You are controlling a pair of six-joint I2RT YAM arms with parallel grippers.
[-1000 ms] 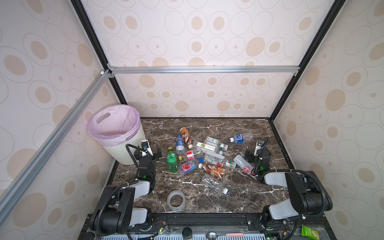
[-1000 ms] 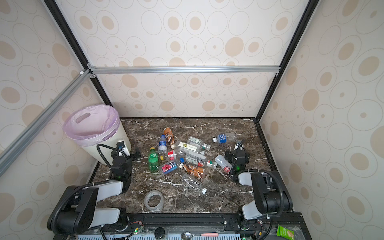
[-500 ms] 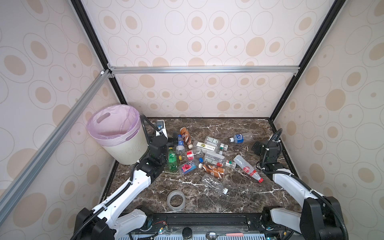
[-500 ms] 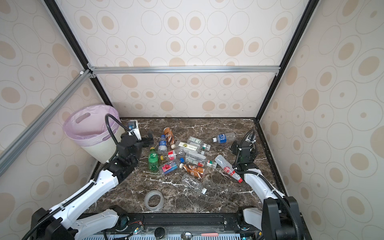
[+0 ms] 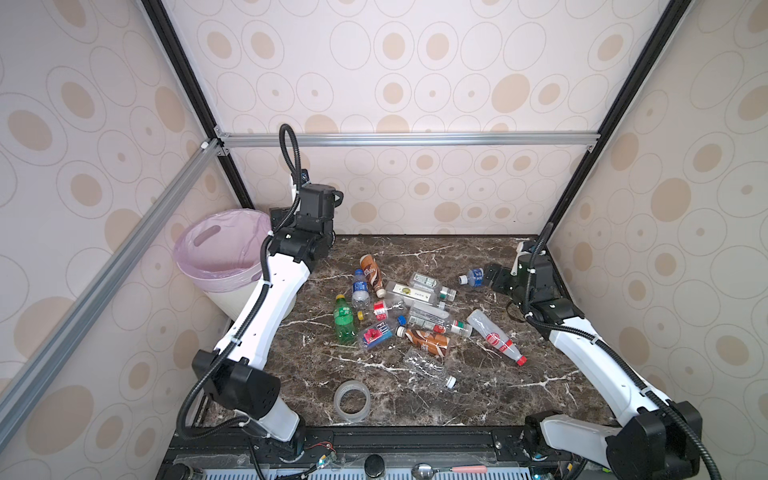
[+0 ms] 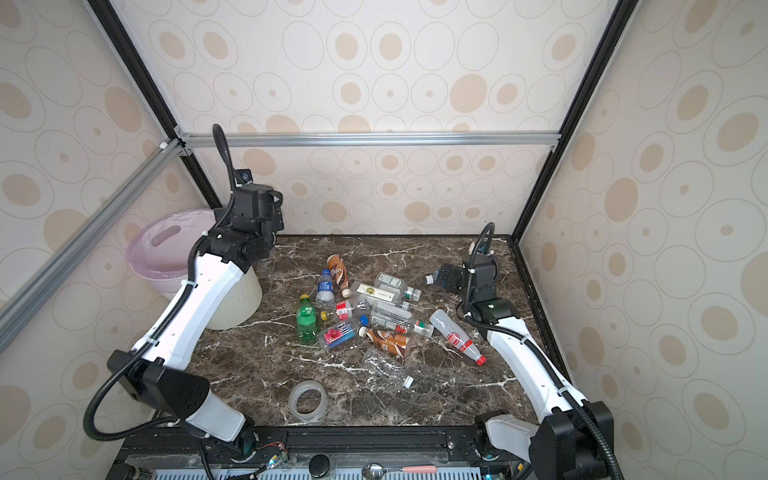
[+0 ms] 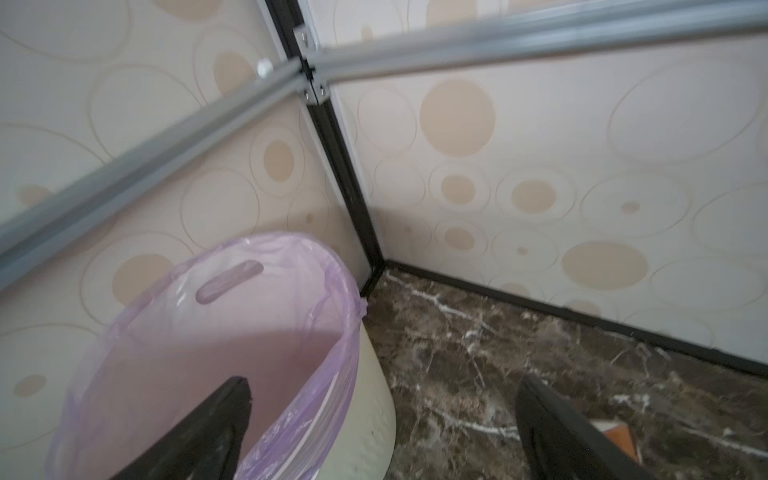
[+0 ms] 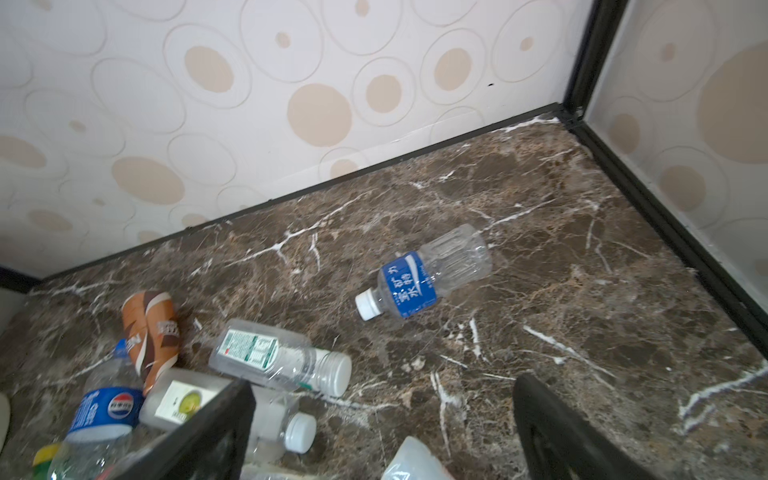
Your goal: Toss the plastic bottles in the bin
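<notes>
Brown marble table (image 5: 478,395), and in both top views the plastic bottles (image 5: 409,309) lie on it in a loose heap a little way out from the bin (image 5: 232,301), which stands in the corner. One blue-labelled bottle (image 5: 473,277) lies by itself on the far side of the heap from the bin. A clear tape ring (image 5: 352,401) sits apart too, nearer the bin than that loner. The left gripper (image 5: 320,203) is raised just beside the bin's rim, though from up here I honestly can't make out its fingers. The right gripper (image 5: 494,278) is way across from the bin, close to the blue-labelled bottle.

The left wrist view is clearer. The left gripper (image 7: 382,382) is spread wide with nothing in it, one finger (image 7: 216,428) over the bin's mouth and the other over the table beside the bin.

In the right wrist view the right gripper (image 8: 382,382) is also spread wide and empty. The blue-labelled bottle (image 8: 419,282) lies on its side ahead of the fingers, untouched.
</notes>
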